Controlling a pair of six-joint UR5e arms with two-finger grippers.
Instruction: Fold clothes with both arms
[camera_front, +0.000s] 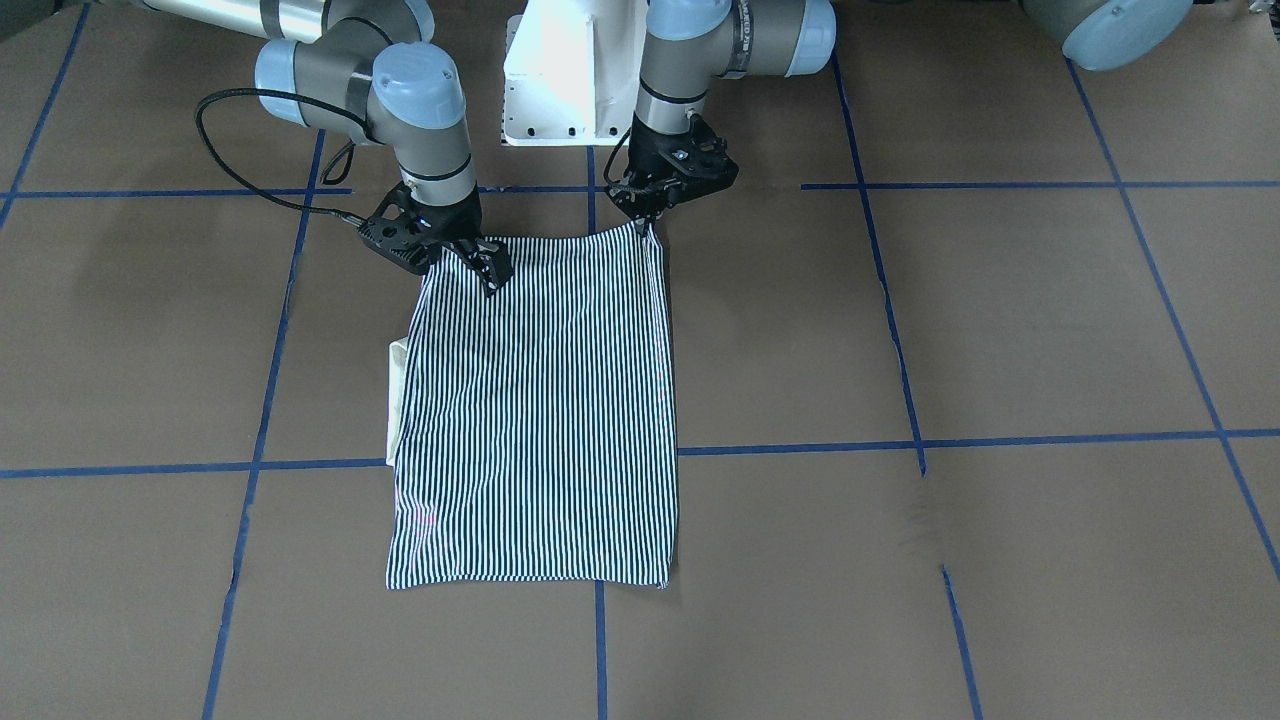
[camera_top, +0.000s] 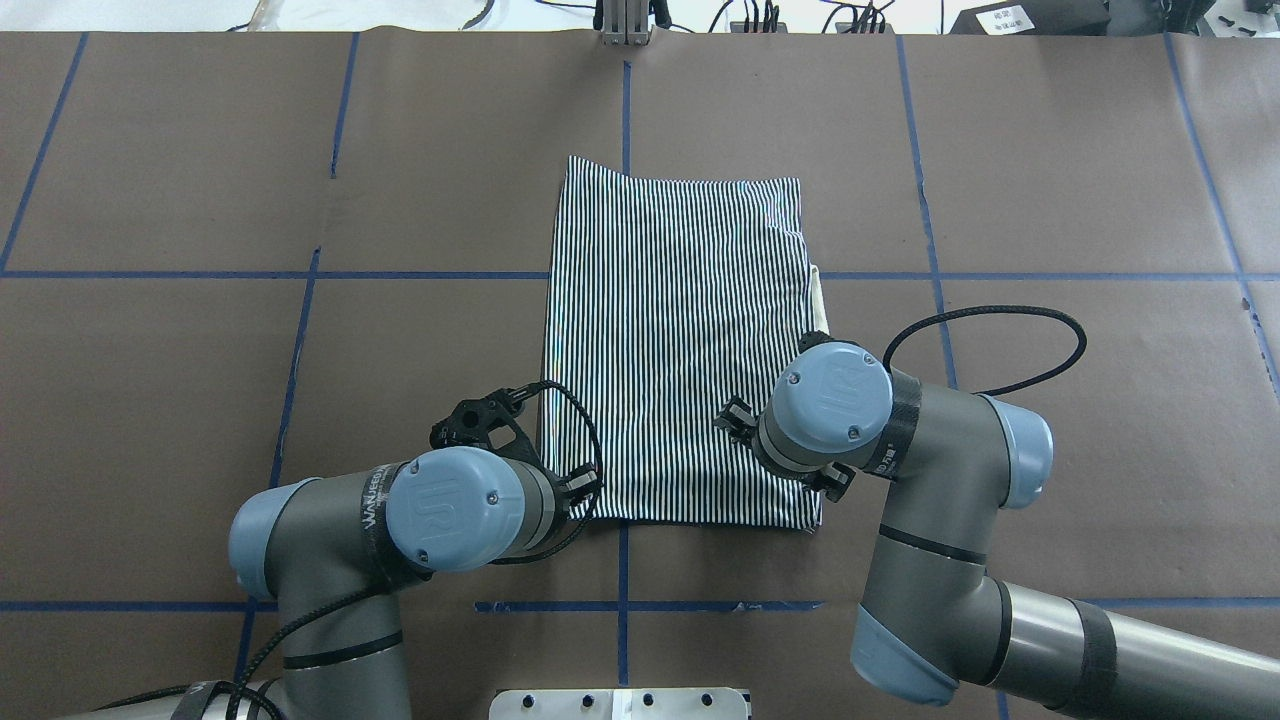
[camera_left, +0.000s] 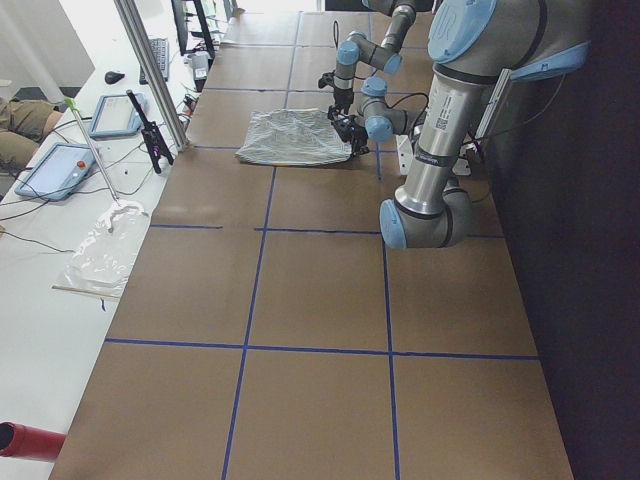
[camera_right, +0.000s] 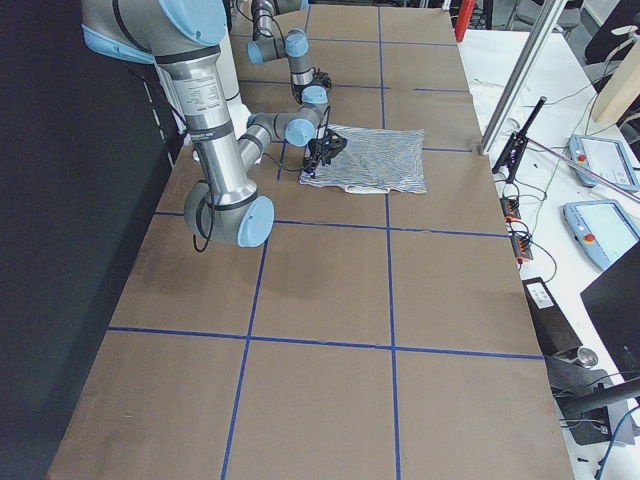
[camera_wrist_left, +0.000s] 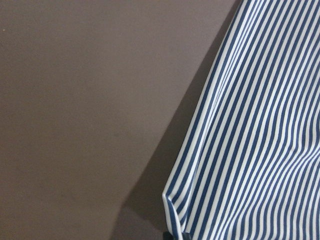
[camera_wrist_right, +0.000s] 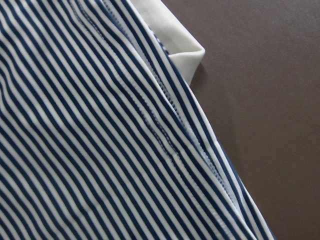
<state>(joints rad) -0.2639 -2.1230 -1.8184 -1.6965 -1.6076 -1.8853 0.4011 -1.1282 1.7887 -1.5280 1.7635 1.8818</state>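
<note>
Brown table (camera_front: 1000, 320) holds shirt (camera_front: 540, 420); left fingers (camera_front: 648, 212) pinch its corner, right fingers (camera_front: 492, 268) atop it, grip unclear.

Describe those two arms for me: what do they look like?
Both the left arm and right arm are grey metal tubes with round, light blue caps stamped UR at the joints. Each ends in a black two-fingered claw, the left gripper and right gripper, with a black cable looping alongside.
</note>
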